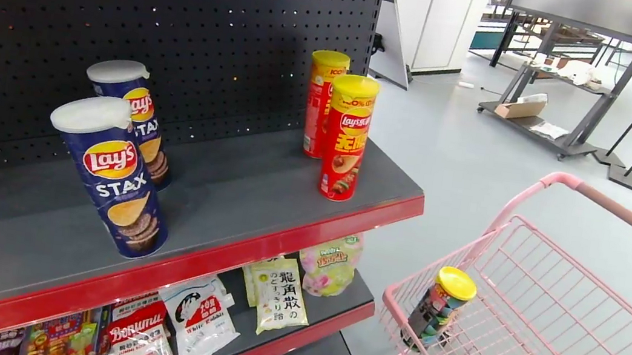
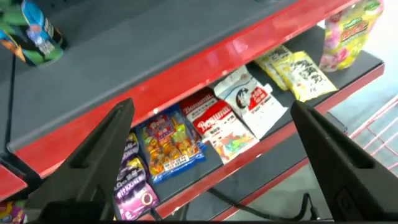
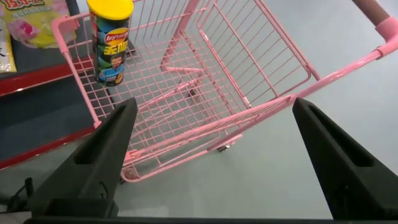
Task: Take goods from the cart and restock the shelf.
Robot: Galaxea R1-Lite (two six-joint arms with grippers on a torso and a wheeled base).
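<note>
1. across the left half of the head view runs the shelf [image 1: 241, 192], a grey top board with a red front edge, backed by a black pegboard [image 1: 191, 14].
2. on that board two blue cans [image 1: 112, 175] stand at centre left, one behind the other, white lids up. two red cans [image 1: 347, 139] with yellow lids stand upright near the board's right end, also one behind the other.
3. the lower board beneath carries snack bags [image 1: 275, 300] propped up in a row, and another board shows below it.
4. pale grey floor [image 1: 465, 154] fills the right side of the frame. a metal rack [image 1: 550, 117] holding boxes and papers stands far off at upper right.
5. the pink cart [image 1: 617, 209] sits on the floor at lower right, just beside the shelf's end.
6. the task's can [image 1: 438, 306], dark with a yellow lid, stands on the cart's wire bottom in the corner nearest the shelf. its long axis is upright, lid pointing up, base on the wire.
7. the left claw [image 2: 211, 106] is spread wide with nothing between its fingers, hanging before the shelf's red edge and the snack bags.
8. the right claw [image 3: 214, 102] is likewise spread wide and empty, above the cart and well apart from the can.
</note>
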